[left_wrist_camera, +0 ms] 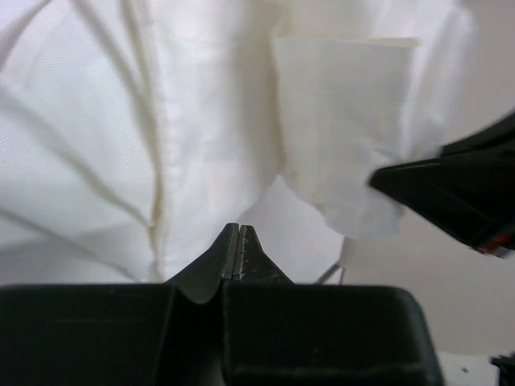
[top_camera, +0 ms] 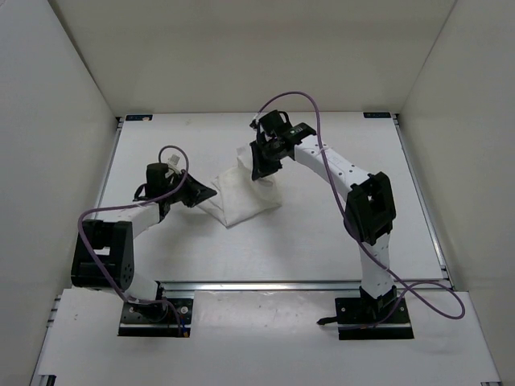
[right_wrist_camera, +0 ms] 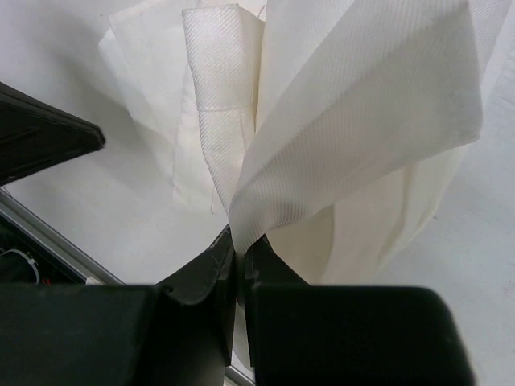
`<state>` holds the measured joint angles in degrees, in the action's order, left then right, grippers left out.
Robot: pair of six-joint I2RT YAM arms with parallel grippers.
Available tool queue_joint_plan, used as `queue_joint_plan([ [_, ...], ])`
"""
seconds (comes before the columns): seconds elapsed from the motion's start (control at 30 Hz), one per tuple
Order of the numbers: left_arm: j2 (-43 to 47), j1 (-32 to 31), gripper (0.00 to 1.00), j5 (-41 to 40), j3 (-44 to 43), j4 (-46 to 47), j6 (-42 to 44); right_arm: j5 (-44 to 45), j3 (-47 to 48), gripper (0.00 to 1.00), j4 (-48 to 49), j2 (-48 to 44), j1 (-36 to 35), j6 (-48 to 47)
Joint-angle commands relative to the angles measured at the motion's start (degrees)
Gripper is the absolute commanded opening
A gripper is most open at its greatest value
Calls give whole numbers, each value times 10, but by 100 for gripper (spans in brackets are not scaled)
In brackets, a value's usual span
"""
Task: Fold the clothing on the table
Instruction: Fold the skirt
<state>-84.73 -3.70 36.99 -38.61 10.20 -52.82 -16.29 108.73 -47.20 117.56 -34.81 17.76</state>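
The clothing (top_camera: 245,201), white ribbed fabric, lies bunched at the middle of the table (top_camera: 338,161). My right gripper (top_camera: 261,169) hovers over its far side, shut on a fold of the clothing (right_wrist_camera: 362,96) that rises out of my right gripper (right_wrist_camera: 240,241) and drapes down. My left gripper (top_camera: 208,194) is moving, raised over the table, at the garment's left corner. In the left wrist view, my left gripper (left_wrist_camera: 240,229) is shut, and creases in the clothing (left_wrist_camera: 201,121) run down to its tips. The lifted flap (left_wrist_camera: 338,129) hangs beside the right gripper's dark finger (left_wrist_camera: 451,189).
White walls enclose the table on three sides. An aluminium rail (top_camera: 273,283) runs along the near edge in front of both arm bases. Purple cables loop over both arms. Bare tabletop lies right of the garment (top_camera: 362,233) and behind it.
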Motion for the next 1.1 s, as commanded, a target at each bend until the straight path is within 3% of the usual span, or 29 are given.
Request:
queue_joint_plan([
  [0.0,6,-20,0,-69,17,-93,53,0,25,0,-4,14,-17,-11],
  [0.33,13,-24,0,-252,43,-167,44,-6,19,0,-4,30,-33,-18],
  [1.07,-135,-90,0,-210,-47,-111,28,-15,128,0,-41,104,-87,-7],
])
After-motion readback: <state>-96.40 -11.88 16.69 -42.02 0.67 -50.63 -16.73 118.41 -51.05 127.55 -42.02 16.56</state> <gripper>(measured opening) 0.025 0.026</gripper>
